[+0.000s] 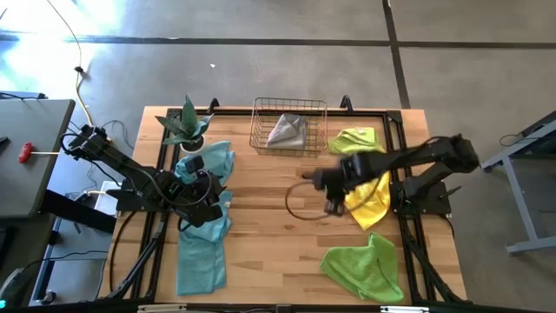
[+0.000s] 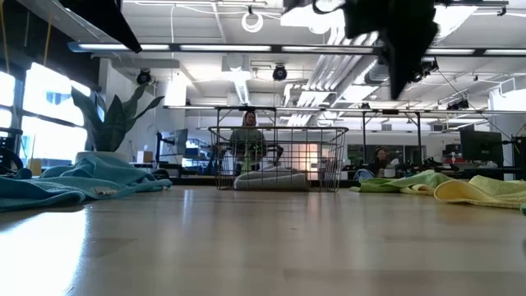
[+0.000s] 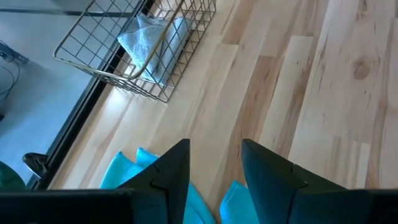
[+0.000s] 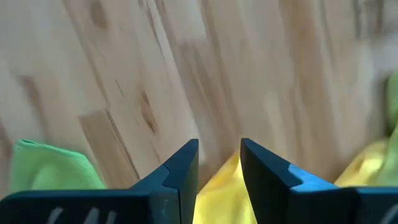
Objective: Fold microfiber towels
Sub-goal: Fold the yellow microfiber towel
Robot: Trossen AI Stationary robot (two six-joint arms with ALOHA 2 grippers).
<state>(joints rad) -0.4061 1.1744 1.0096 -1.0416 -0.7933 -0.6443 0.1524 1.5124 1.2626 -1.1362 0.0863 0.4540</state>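
- The right gripper (image 1: 333,193) is hanging over the middle of the wooden table (image 1: 261,252), with its fingers (image 4: 180,171) standing a little apart in the right wrist view and gripping nothing; bare wood is showing in the gap between them.
- A yellow microfiber towel (image 1: 369,198) is lying crumpled just beside that gripper, on the side toward the right arm's base, and its edge is peeking up between and under the fingers in the wrist view (below them, not pinched).
- A lime green towel (image 1: 365,268) is lying nearer the front edge of the table, well apart from the right gripper, and a second lime green towel (image 1: 356,139) is lying behind it, beside the wire basket (image 1: 289,129).
- A grey towel (image 1: 288,132) is sitting inside the basket, which is standing at the far edge, beyond both grippers.
- A dark thin loop of cable is hanging from the right arm at its gripper.
- The left gripper (image 1: 193,202) is hovering over the teal blue towels (image 1: 204,235), which are spreading out under it and toward the front edge; its fingers (image 3: 171,171) are parted, and nothing is held between them.
- A potted plant (image 1: 187,124) is standing at the far corner beyond the left gripper.
- In the low view the right arm is only a dark blur at the top edge, and people are showing dimly behind the basket.
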